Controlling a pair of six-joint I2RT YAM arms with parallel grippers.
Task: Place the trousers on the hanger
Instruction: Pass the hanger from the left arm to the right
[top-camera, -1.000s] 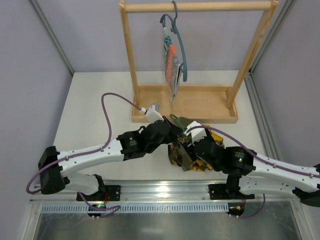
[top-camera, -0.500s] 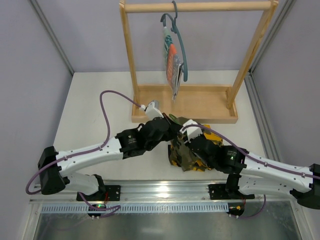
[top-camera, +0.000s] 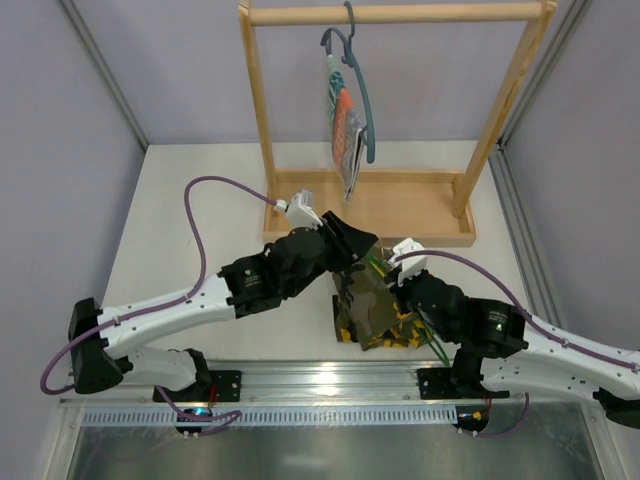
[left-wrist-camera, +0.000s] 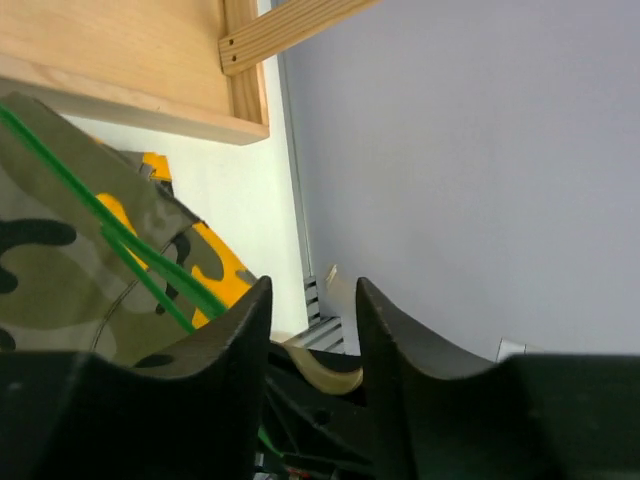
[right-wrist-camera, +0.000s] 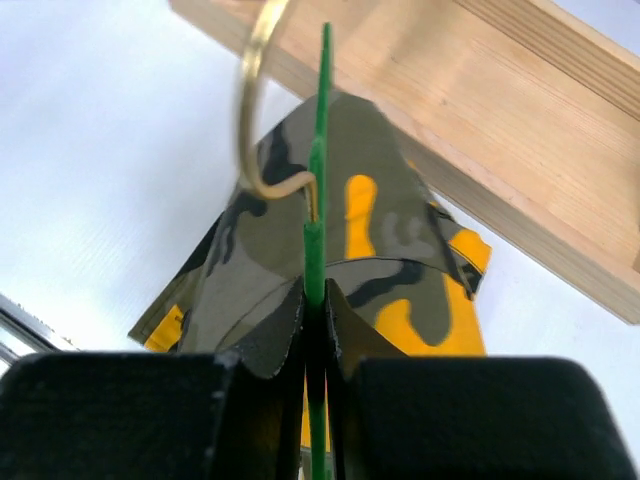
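The camouflage trousers (top-camera: 368, 308) lie bunched in front of the wooden rack, between the two arms. The green wire hanger (top-camera: 432, 345) runs through and over the cloth. In the right wrist view my right gripper (right-wrist-camera: 316, 292) is shut on the hanger's green wire (right-wrist-camera: 321, 120) just below its metal hook (right-wrist-camera: 252, 120), with the trousers (right-wrist-camera: 390, 235) beneath. My left gripper (left-wrist-camera: 312, 300) stands open with nothing between its fingers, above the far edge of the trousers (left-wrist-camera: 50, 270). From above, the left gripper (top-camera: 352, 243) sits at the cloth's far edge and the right gripper (top-camera: 398, 282) at its right.
The wooden rack's base (top-camera: 410, 210) lies just behind the trousers, with its posts and top bar above. A blue-grey hanger (top-camera: 366, 110) with a striped cloth (top-camera: 345, 130) hangs from the bar. Grey walls close both sides; a metal rail runs along the near edge.
My right gripper has shut on the green hanger wire. My left gripper has opened, let go and drawn back up toward the rack. The trousers now hang lower and nearer.
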